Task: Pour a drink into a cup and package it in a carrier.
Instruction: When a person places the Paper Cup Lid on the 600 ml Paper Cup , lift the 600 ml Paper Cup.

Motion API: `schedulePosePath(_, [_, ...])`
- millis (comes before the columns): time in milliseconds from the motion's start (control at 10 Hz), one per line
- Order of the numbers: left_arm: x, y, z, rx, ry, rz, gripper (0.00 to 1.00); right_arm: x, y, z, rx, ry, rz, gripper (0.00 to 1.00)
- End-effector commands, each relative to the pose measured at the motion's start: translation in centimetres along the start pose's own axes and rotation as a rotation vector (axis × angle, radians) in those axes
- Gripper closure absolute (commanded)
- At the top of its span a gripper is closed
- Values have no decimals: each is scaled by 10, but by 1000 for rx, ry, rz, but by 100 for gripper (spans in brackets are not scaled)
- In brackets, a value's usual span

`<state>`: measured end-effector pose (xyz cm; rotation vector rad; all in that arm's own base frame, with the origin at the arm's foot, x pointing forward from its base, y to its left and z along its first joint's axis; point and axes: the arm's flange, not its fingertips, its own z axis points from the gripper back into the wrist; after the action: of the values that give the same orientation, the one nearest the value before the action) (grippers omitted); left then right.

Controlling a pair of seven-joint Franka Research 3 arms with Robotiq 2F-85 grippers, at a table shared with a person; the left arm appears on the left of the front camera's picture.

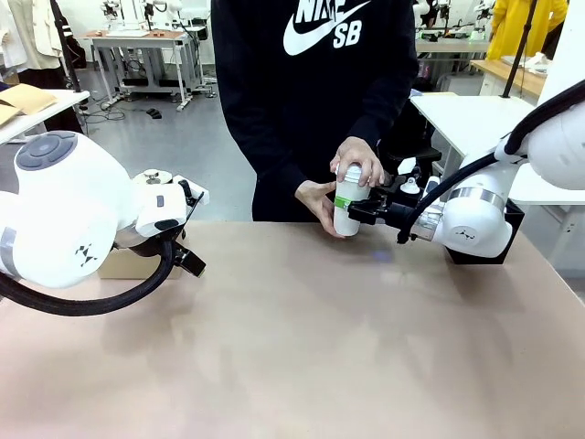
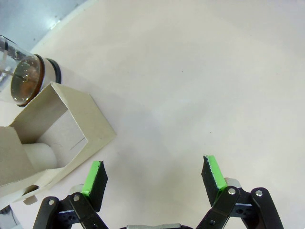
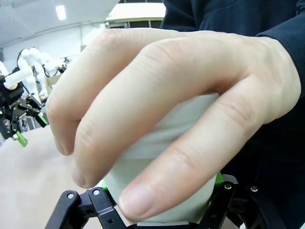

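- Tan matte surface (image 1: 302, 347), bare across the near and middle part; it looks paler in the left wrist view (image 2: 190, 71).
- Person in a black sweatshirt (image 1: 274, 91) with white print on the chest, standing at the far edge of the surface.
- Black box (image 1: 515, 224) at the far right of the surface, mostly hidden.
- White table (image 1: 466, 119) behind it on the right; too small to tell whether anything is on it.
- Grey floor (image 1: 155, 146) with cables lying on it.
- Metal-legged workbench (image 1: 146, 41) far back on the left.
- Side table at the left edge carrying flat brown cardboard (image 1: 27, 96).
- Wooden counter (image 1: 512, 78) far right.
- Ceiling light (image 3: 60, 12), lit.
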<state>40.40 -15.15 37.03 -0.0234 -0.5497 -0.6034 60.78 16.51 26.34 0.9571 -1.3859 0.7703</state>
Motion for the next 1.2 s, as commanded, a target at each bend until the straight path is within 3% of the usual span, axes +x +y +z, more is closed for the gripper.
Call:
schedulePosePath(0, [0, 0, 0, -1, -1, 0, 0, 7, 2, -4, 4, -6, 8, 19])
schedulePosePath(1100, [0, 0, 0, -1, -1, 0, 0, 7, 2, -4, 4, -6, 8, 19])
